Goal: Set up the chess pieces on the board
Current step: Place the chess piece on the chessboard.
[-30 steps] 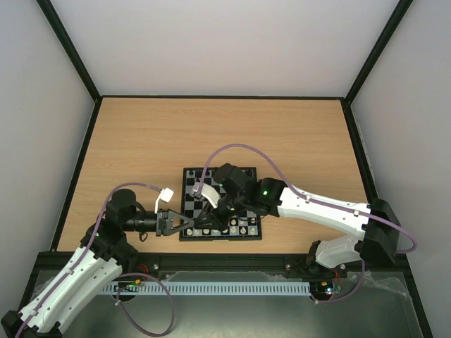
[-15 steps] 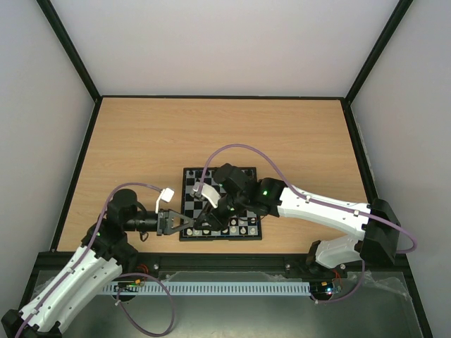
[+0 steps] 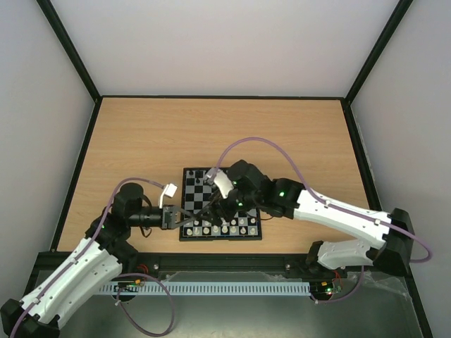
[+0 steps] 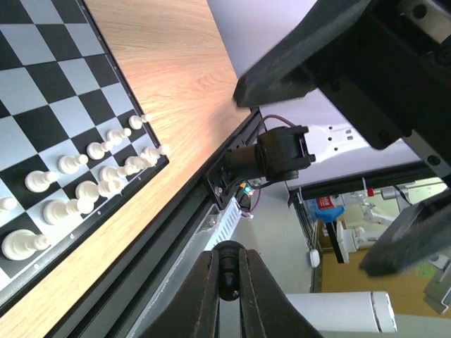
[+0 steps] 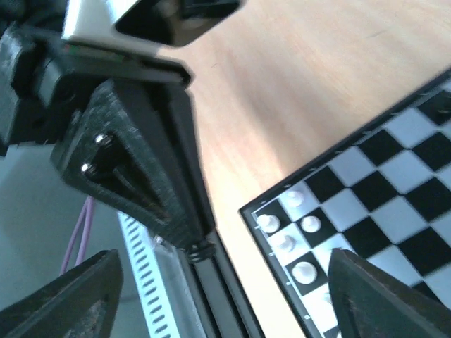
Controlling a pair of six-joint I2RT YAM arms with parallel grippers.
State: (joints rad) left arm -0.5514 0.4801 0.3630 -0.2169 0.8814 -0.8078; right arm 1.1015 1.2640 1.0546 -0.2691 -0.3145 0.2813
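Observation:
My left gripper (image 4: pixel 229 282) is shut on one tiny black chess piece (image 4: pixel 230 266), held in the air off the near left corner of the board (image 4: pixel 42 77). In the top view the left gripper (image 3: pixel 197 215) reaches in from the left over the board's (image 3: pixel 220 238) near left part. My right gripper (image 3: pixel 211 210) hovers just beside it, open and empty. In the right wrist view the left gripper's tip with the black piece (image 5: pixel 201 250) sits between the right fingers (image 5: pixel 77 296), touching neither. Other black pieces are too small to make out.
White chess pieces (image 4: pixel 70 163) fill the board's two near rows (image 3: pixel 225 227) and show beside its corner (image 5: pixel 304 270). Bare wooden table (image 3: pixel 211 134) surrounds the board. A black rail and a white slotted strip (image 3: pixel 211 287) run along the near edge.
The right gripper has opened and drawn back to the right. The left gripper has closed on the black piece and now holds it alone.

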